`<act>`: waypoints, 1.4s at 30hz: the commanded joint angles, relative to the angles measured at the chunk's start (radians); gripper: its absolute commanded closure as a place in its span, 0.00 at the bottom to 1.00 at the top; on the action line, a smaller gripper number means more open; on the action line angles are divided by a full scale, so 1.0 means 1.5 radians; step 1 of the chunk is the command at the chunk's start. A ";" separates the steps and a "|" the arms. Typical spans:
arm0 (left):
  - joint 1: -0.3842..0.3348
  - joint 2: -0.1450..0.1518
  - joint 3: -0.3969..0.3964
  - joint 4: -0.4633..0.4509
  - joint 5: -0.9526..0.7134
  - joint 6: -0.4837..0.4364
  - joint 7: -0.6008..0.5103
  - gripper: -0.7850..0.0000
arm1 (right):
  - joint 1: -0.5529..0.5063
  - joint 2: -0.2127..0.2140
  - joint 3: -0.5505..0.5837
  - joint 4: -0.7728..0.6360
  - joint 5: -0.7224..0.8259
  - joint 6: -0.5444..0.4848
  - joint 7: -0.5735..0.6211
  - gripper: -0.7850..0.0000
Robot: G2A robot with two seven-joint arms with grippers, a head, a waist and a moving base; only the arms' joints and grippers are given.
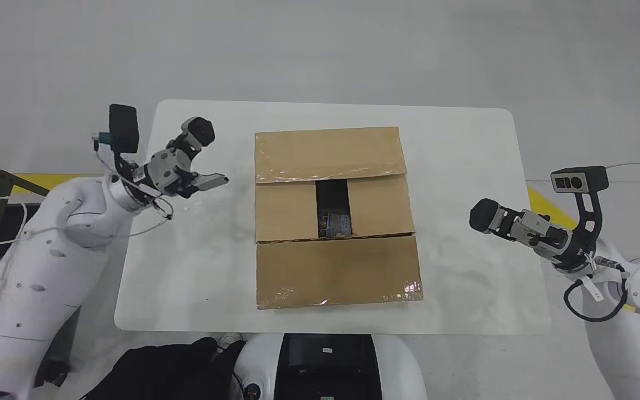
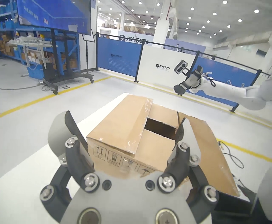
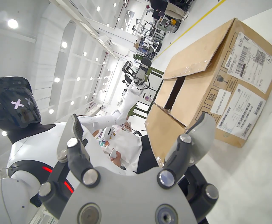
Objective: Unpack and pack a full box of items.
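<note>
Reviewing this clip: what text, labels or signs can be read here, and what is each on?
Box, one end wall: handling symbols, up arrows, glass, umbrella; no words.
Box, other end wall: white shipping labels with barcodes and codes; fine print too small to read.
Fence panels: company logo, not quoted.
Screen on a stand: print blurred.

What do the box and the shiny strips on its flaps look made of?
Box: corrugated cardboard by the look, matte brown, with a ragged torn edge. Strips: probably clear plastic packing tape, glossy, wrinkled, catching the light.
</note>
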 commanded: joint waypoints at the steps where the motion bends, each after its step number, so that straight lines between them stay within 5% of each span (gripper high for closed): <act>1: -0.013 0.003 0.012 0.001 -0.086 0.000 -0.074 0.00 | 0.000 0.000 0.000 0.000 0.000 0.000 0.000 0.00; 15: -0.085 0.006 0.118 0.036 -0.588 0.000 -0.439 0.00 | 0.000 0.000 0.000 0.000 0.000 0.000 0.000 0.00; 20: -0.140 0.003 0.147 0.083 -0.746 0.067 -0.617 0.00 | 0.000 0.000 0.000 0.000 0.000 0.000 0.000 0.00; 33: -0.163 -0.021 0.168 0.117 -0.972 0.203 -0.752 0.00 | 0.000 0.000 0.000 0.000 0.000 0.000 0.000 0.00; 42: -0.163 -0.021 0.168 0.117 -0.972 0.203 -0.752 0.00 | 0.000 0.000 0.000 0.000 0.000 0.000 0.000 0.00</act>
